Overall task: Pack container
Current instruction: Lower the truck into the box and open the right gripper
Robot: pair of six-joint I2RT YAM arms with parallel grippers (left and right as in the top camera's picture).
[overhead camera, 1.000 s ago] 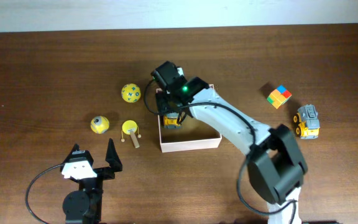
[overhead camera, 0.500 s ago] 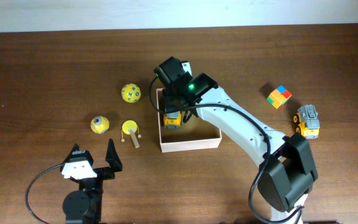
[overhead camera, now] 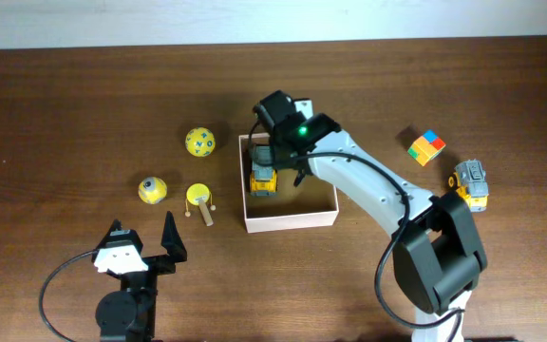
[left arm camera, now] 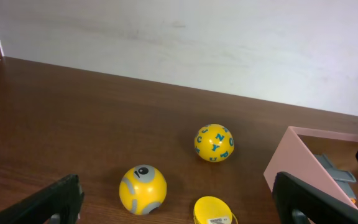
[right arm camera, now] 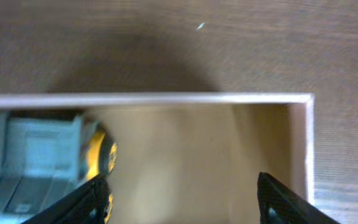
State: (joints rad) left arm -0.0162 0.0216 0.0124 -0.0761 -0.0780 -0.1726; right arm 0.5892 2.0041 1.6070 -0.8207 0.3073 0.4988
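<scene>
From above, the right arm covers the fingertips of the right tool (right arm camera: 180, 202) and the far part of the box (overhead camera: 291, 219). Its own camera shows the two fingers spread wide over the box floor with nothing between them.

The box sits near the middle of the tabletop (overhead camera: 65, 95), pale pink outside and tan inside. A toy truck (overhead camera: 264, 177) lies in it along the wall facing the left edge. In the right wrist view the truck is blurred and cut off by the frame, so we make out only a grey bed and a yellow wheel.

The left tool (overhead camera: 143, 231) hangs by the near edge, towards the left corner, its fingers wide apart and empty. Its camera cuts off the box at the right and the yellow toy with a wooden stem (overhead camera: 199, 198) at the bottom.

Between the box and the left edge lie that toy, a lettered ball (overhead camera: 199, 142) and a ball with a grey eye (overhead camera: 153, 190). Towards the right edge sit a coloured cube (overhead camera: 426, 146) and a second truck (overhead camera: 470, 184).

The tabletop is dark brown wood with visible grain. A plain whitish wall (left arm camera: 197, 43) rises behind its far edge.
</scene>
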